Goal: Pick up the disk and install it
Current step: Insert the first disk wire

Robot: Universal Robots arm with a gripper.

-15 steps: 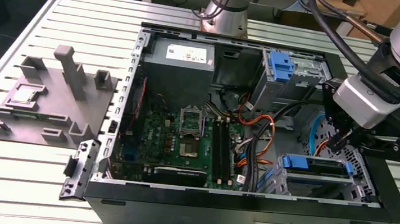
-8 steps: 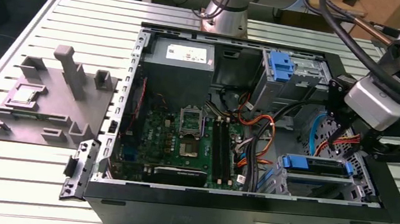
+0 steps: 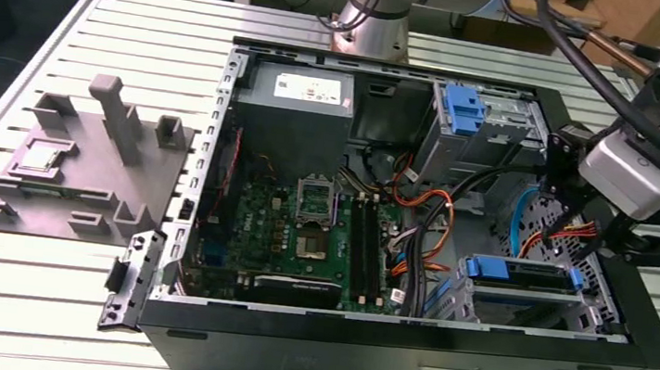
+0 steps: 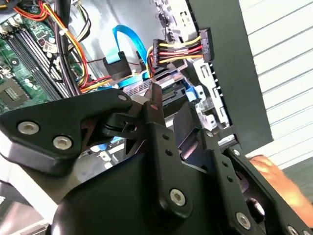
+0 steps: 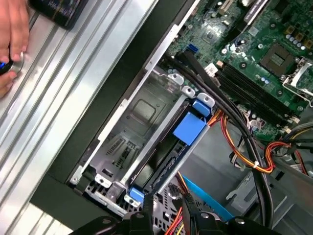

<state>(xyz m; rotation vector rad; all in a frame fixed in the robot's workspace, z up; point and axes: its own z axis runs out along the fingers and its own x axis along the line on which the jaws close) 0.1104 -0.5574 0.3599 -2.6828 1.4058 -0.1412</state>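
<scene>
At the exterior view's right, the gripper (image 3: 554, 187) hangs inside the open computer case (image 3: 412, 344); it stands part open. The disk (image 3: 523, 280) sits in its drive cage at lower right, blue carrier tab outward.

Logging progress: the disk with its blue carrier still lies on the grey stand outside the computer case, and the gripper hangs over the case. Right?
Not quite. In the exterior view the disk sits in the drive bay inside the computer case, not on the grey stand. The gripper does hang over the case.

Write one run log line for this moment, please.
claw: over the open computer case | disk: in its bay, blue frame | hand: on table
</scene>
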